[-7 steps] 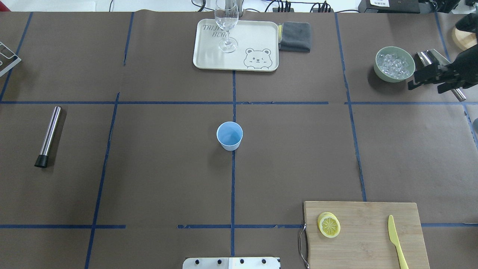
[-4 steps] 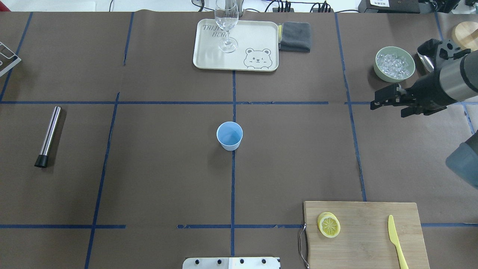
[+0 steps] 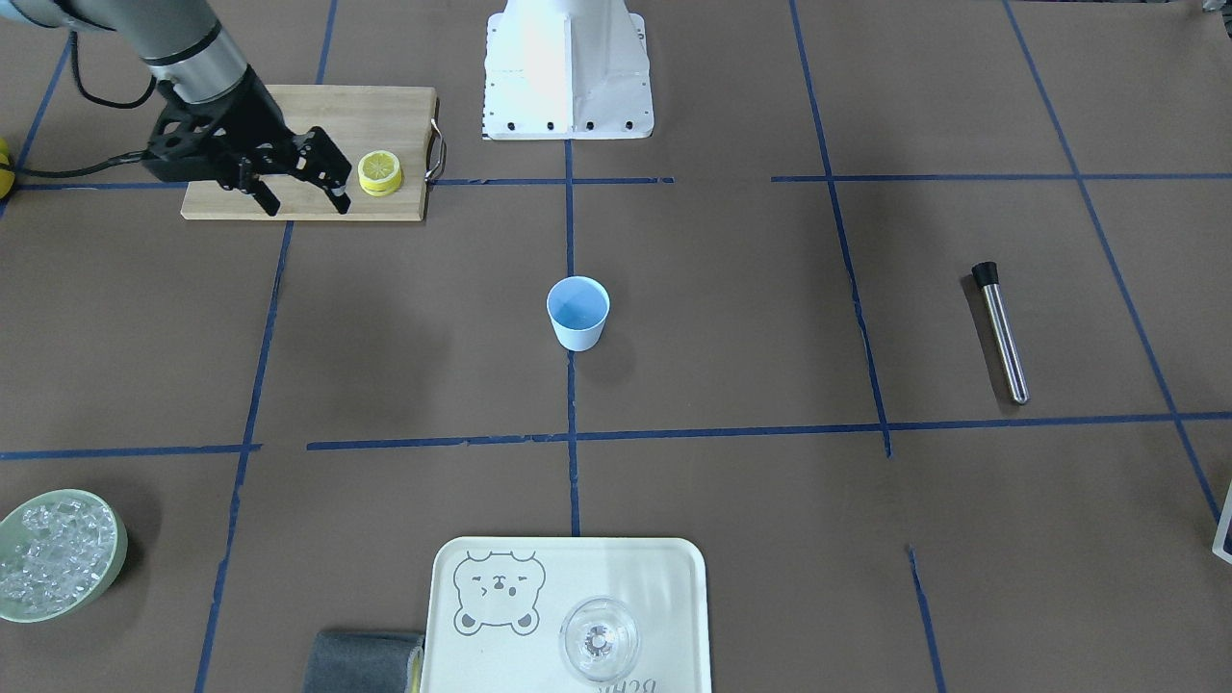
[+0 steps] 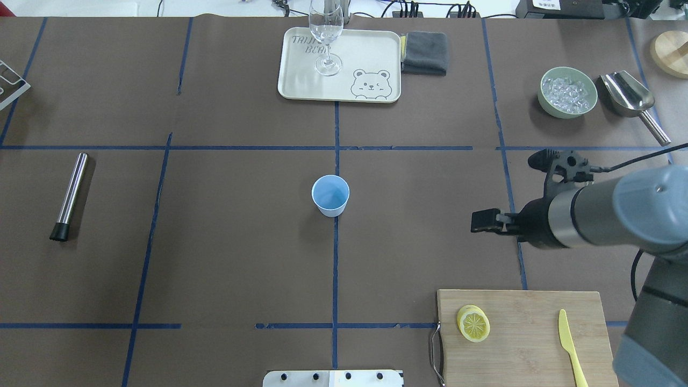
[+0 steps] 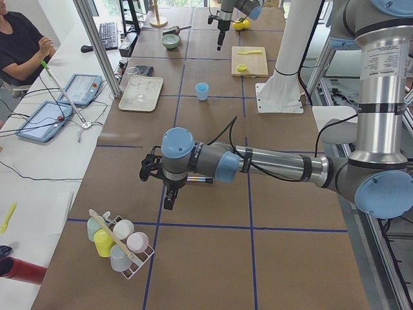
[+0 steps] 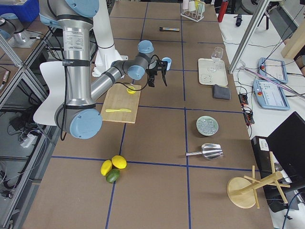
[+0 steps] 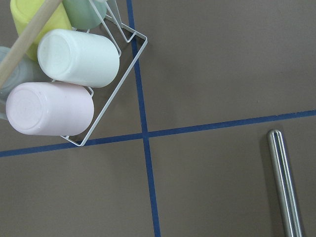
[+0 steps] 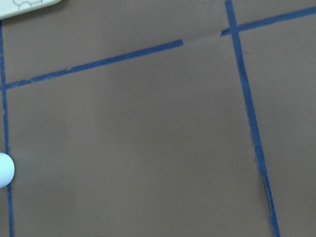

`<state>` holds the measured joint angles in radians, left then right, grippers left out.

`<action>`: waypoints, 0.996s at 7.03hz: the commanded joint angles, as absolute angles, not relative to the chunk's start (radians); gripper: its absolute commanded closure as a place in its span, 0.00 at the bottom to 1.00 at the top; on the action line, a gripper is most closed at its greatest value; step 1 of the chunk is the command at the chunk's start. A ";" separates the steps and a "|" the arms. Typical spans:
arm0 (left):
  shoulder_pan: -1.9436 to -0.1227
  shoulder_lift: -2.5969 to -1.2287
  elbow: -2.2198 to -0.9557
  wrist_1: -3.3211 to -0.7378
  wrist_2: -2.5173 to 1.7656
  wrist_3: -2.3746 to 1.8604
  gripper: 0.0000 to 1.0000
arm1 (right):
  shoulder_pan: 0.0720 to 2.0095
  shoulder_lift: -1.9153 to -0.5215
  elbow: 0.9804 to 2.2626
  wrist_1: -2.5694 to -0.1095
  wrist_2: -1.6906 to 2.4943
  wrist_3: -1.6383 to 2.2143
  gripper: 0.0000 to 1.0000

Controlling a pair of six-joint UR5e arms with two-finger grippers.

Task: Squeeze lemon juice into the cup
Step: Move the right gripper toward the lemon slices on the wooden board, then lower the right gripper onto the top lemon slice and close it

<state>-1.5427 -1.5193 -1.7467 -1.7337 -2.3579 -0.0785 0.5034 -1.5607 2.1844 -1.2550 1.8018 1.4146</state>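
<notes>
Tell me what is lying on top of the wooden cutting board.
On the cutting board lie the lemon, near its handle end, and a yellow knife toward the other end. What the slice covers cannot be seen.

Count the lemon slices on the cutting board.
1. One lemon slice lies face up near the cutting board's handle end.

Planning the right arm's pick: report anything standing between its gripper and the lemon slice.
Nothing visible does. The open right gripper hangs in the air near the lemon; the yellow knife lies apart toward the cutting board's other end.
</notes>
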 commanded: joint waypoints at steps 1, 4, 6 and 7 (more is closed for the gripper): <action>-1.542 -1.519 -1.750 -1.741 -2.359 -0.080 0.00 | 0.268 -1.574 2.194 -1.255 1.547 1.551 0.00; -1.542 -1.517 -1.746 -1.741 -2.358 -0.078 0.00 | 0.106 -1.626 2.191 -1.253 1.399 1.571 0.00; -1.542 -1.517 -1.741 -1.741 -2.359 -0.077 0.00 | 0.077 -1.652 2.184 -1.252 1.384 1.569 0.00; -1.542 -1.517 -1.738 -1.743 -2.358 -0.077 0.00 | 0.068 -1.652 2.175 -1.250 1.385 1.569 0.00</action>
<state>-1.5417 -1.5172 -1.7413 -1.7415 -2.3584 -0.0772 0.0808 -1.6462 2.1830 -1.2516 1.3877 1.5693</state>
